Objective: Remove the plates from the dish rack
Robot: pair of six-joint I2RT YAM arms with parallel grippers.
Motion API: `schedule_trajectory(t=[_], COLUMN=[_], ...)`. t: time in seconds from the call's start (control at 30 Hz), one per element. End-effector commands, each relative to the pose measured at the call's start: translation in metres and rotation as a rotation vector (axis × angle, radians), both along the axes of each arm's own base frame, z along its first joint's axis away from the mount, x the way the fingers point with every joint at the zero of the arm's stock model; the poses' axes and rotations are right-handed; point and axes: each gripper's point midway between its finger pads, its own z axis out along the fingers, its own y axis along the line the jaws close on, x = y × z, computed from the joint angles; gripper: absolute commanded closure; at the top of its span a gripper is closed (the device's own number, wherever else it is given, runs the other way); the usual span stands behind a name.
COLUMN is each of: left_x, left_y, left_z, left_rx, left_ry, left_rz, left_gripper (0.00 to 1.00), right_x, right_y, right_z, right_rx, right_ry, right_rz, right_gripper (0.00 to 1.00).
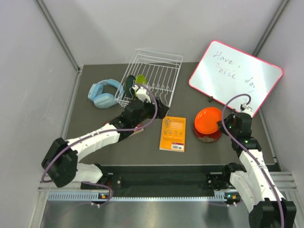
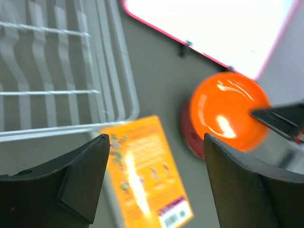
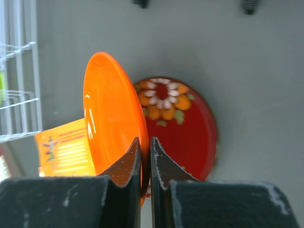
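Holding orange plate [image 3: 111, 114] edge-on over the red floral plate [image 3: 187, 135], bench right edge; right fingers [image 3: 124, 167] clamped on its rim. I'd level it, lower gently, then release. Left fingers [image 2: 83, 178] apart by dish rack [image 2: 116, 66].

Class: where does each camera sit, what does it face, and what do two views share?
Top external: above and behind, looking down on the table; both arms show.
Left wrist: on its arm, facing dish rack and book; open left hand shows.
Right wrist: on its arm, facing red plate; right hand pinches orange plate.
Shared: both wrist views show the orange plate.
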Motion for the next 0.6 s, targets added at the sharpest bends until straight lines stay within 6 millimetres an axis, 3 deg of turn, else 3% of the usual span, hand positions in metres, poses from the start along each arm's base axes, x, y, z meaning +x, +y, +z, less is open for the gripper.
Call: schedule_trajectory(t=[0.0,0.2,0.33,0.37,0.57], left_x=[0.027,0.039,0.047,0.049,0.058], left_y=[0.053,0.086,0.098,0.099,0.105], left_z=[0.018,0.018,0.014,0.014,0.01], left_rx=[0.229,0.333,0.397,0.405,0.436], left_ry=[-0.16,-0.205,-0.223,-0.223,-0.218], left_rz=[0.223,0.374,0.435,0.445,0.51], left_gripper=[0.16,0.16,0.15,0.14,0.1], right_x=[-0.003,0.0,0.001,0.0,-0.002], right_y=[-0.021,-0.024,-0.019,-0.018,-0.021], right_z=[-0.01,-0.028,-0.037,-0.04,-0.041], right_rx=[-0.054,-0.056,-0.034,-0.035,-0.06], right_ry=[0.04,0.089,0.094,0.102,0.128], right_rz=[-0.05,-0.051,-0.027,-0.023,-0.016], right_gripper=[1.0,1.0,0.98,0.88,0.52])
